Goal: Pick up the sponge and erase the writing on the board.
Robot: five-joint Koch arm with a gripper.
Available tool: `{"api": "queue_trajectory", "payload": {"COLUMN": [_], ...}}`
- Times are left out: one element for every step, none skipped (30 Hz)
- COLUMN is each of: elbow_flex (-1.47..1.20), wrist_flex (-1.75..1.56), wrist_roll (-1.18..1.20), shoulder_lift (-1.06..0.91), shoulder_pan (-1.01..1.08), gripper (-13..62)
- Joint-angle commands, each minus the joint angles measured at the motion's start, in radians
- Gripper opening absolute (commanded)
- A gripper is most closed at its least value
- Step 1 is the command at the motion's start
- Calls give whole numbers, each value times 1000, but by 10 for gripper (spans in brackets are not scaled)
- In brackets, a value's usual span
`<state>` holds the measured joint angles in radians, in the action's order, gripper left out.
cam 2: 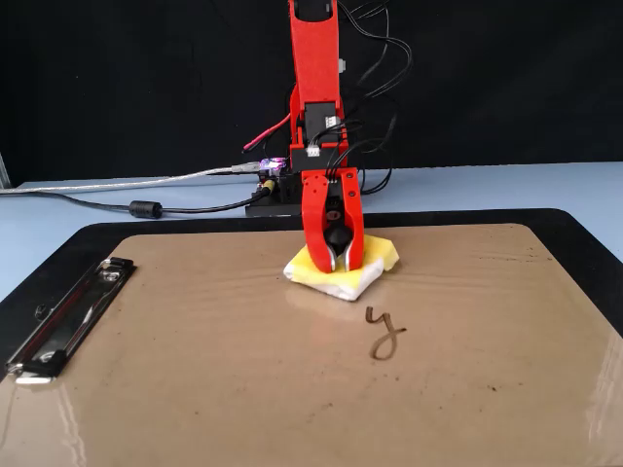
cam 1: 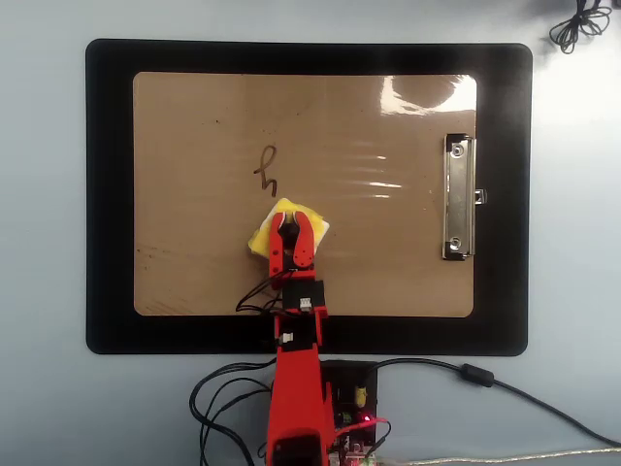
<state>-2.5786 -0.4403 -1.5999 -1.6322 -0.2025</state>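
Note:
The yellow sponge point(cam 1: 260, 236) with a white edge lies flat on the tan board point(cam 1: 194, 252), near its middle. In the fixed view the sponge point(cam 2: 378, 256) sits under the red gripper point(cam 2: 338, 267). The gripper point(cam 1: 289, 219) comes down on it from above, its jaws pressing on the sponge's centre. The writing point(cam 1: 268, 170) is a short dark squiggle just beyond the sponge. In the fixed view the writing point(cam 2: 384, 334) lies in front of the sponge on the board point(cam 2: 195, 379), a small gap between them.
A silver clip point(cam 1: 458, 199) sits at the board's right short edge, at the left in the fixed view point(cam 2: 63, 316). A black mat point(cam 1: 107, 194) frames the board. The arm's base electronics point(cam 1: 349, 408) and cables lie behind it; a coiled cable point(cam 1: 582, 24) is at the far corner.

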Motion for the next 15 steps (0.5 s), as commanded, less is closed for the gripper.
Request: {"api": "queue_trajectory", "payload": {"elbow_flex": [207,324,491,600,687,696,646,557,390,265,144,14,-40,-54,-29], "wrist_flex": [-23,-26,-25,-23,-18,-8,-11,-11,-11,-11,-9,-8,-3,6,14], "wrist_roll": [-28,-28,-28,-28,-28,-28,-28,-28,-28,-29,-31,-35,-37,-35,-37], "shoulder_lift": [199,311,463,555,612,615,586,520,379,264,150,12,-55,-66,-23], "shoulder_pan": [-14,-14,-14,-15,-15,-17,-17,-17,-20,-29,-44,-69,-84,-94,-97], "gripper": [-80,-80,-80,-80,-80,-80,-80,-80,-80,-80,-80,-80,-80,-80,-80]}}
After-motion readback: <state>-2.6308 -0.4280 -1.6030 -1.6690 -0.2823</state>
